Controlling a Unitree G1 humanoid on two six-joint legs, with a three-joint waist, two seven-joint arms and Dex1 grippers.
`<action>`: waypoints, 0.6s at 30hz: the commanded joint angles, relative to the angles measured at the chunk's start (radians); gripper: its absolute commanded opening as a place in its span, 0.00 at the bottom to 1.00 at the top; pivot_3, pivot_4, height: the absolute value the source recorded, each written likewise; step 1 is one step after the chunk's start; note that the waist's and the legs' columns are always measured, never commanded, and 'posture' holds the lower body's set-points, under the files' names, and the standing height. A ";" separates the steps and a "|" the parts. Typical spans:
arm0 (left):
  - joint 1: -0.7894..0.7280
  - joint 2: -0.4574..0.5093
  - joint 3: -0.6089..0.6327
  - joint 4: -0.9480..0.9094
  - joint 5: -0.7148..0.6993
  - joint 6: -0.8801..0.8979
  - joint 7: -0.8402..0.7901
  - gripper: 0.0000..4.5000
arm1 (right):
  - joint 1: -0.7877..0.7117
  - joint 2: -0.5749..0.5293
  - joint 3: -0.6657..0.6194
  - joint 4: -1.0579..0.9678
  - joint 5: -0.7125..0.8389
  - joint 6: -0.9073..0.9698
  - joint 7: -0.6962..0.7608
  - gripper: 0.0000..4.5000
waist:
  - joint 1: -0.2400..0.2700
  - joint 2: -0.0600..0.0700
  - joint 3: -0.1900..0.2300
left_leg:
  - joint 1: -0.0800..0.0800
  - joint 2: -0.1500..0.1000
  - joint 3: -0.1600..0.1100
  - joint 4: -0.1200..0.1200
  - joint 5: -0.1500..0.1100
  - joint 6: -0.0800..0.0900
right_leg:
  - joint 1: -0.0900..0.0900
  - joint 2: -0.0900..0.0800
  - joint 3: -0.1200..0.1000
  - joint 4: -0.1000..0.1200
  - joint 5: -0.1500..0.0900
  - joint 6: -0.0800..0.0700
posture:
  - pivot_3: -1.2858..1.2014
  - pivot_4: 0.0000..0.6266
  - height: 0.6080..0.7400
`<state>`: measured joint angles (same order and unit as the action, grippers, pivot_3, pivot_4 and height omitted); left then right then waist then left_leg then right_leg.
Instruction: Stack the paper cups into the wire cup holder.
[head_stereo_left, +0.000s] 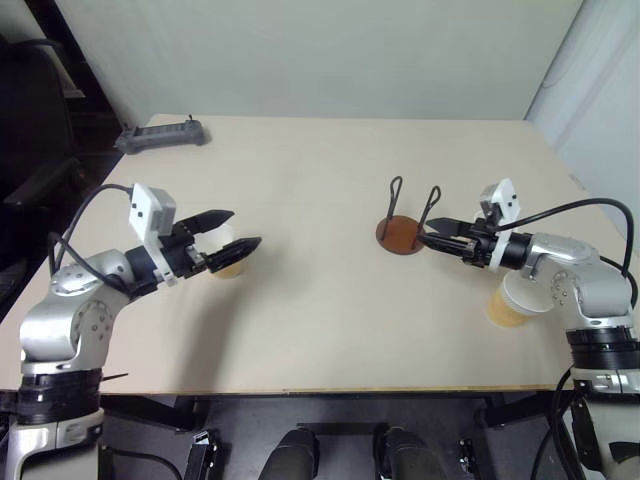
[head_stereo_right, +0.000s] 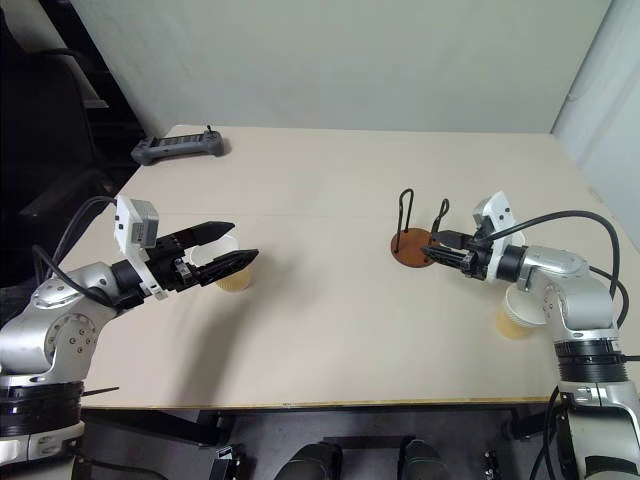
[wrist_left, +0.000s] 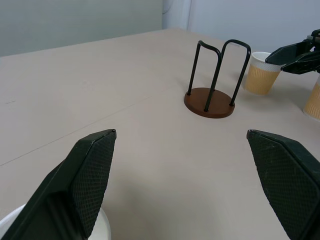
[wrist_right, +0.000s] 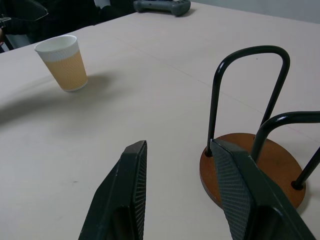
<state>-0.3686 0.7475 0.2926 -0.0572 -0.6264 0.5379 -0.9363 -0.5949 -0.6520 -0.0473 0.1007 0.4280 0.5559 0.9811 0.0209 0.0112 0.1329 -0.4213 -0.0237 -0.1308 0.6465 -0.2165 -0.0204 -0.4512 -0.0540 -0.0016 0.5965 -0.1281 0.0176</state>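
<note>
One paper cup stands upright at the left of the table. My left gripper is open, with its fingers above the cup, not closed on it. The wire cup holder, a brown disc with two dark wire loops, stands right of centre with nothing in it. My right gripper hovers at the disc's right edge, open with nothing between its fingers. A second paper cup stands under my right forearm. The left wrist view shows it beside a third cup behind the holder.
A dark grey handheld controller lies at the far left corner of the table. The tabletop's front edge runs just ahead of my arms. A pale wall stands behind the table.
</note>
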 joint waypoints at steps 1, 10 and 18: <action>-0.017 0.009 0.009 -0.003 -0.002 -0.015 -0.008 1.00 | 0.000 -0.016 -0.024 -0.044 0.002 -0.012 -0.009 0.44 | 0.000 0.000 0.000 | 0.000 0.000 0.000 0.000 0.000 0.000 | 0.000 0.000 0.000 0.000 0.000 0.000 | 0.52 0.24 1.00; -0.027 0.001 0.001 -0.002 0.002 -0.022 -0.002 1.00 | -0.005 -0.019 -0.020 -0.028 -0.003 -0.017 -0.003 0.44 | 0.000 0.000 0.000 | 0.000 0.000 0.000 0.000 0.000 0.000 | 0.000 0.000 0.000 0.000 0.000 0.000 | 0.52 0.24 1.00; -0.025 -0.017 -0.007 0.007 0.006 -0.038 -0.001 1.00 | -0.026 -0.016 -0.006 -0.025 -0.017 -0.015 -0.001 0.44 | 0.000 0.000 0.000 | 0.000 0.000 0.000 0.000 0.000 0.000 | 0.000 0.000 0.000 0.000 0.000 0.000 | 0.52 0.24 1.00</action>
<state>-0.3718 0.7268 0.2837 -0.0416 -0.6243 0.5204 -0.9341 -0.6039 -0.6538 -0.0436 0.1036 0.4113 0.5545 0.9811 0.0211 0.0112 0.1329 -0.4210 -0.0237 -0.1307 0.6465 -0.2162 -0.0202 -0.4511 -0.0540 -0.0016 0.5970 -0.1281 0.0176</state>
